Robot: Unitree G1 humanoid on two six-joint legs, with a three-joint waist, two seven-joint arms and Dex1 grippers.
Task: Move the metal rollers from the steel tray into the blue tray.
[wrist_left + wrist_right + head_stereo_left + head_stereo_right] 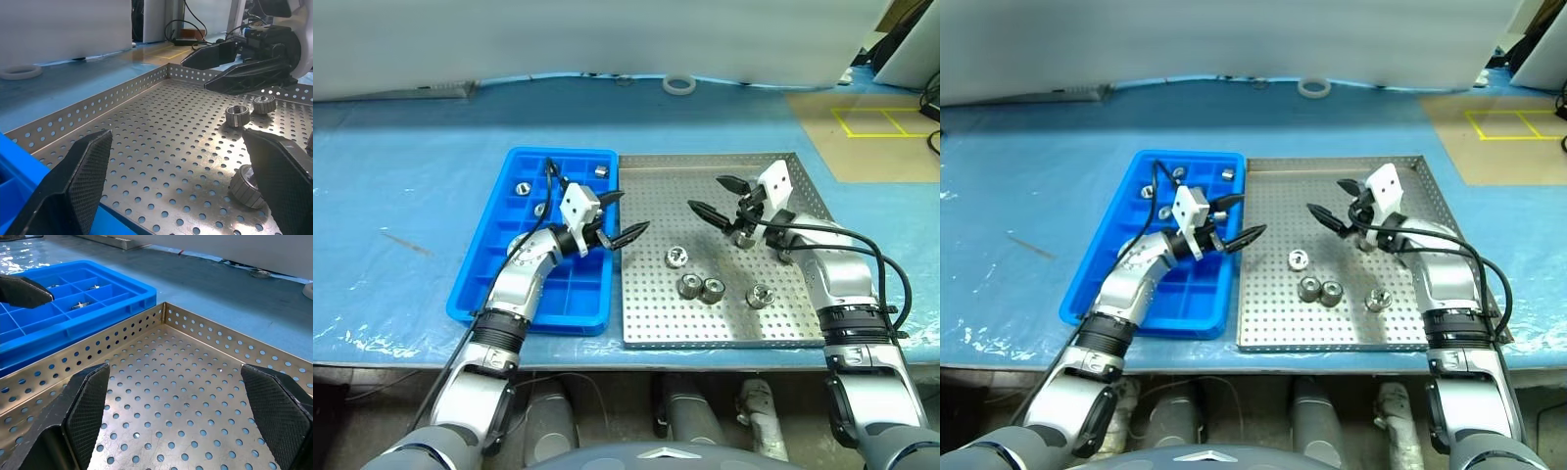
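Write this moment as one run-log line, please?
left gripper: open, empty | right gripper: open, empty | metal rollers: several in steel tray, some in blue tray

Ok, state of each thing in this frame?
Left gripper: open, empty, above the trays' shared edge.
Right gripper: open, empty, over the steel tray.
Rollers: several loose on the steel tray.
Blue tray: a few rollers in far compartments.

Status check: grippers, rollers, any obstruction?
Left gripper and right gripper open, empty, above steel tray. Six metal rollers left there; some already in blue tray. Nothing blocking.
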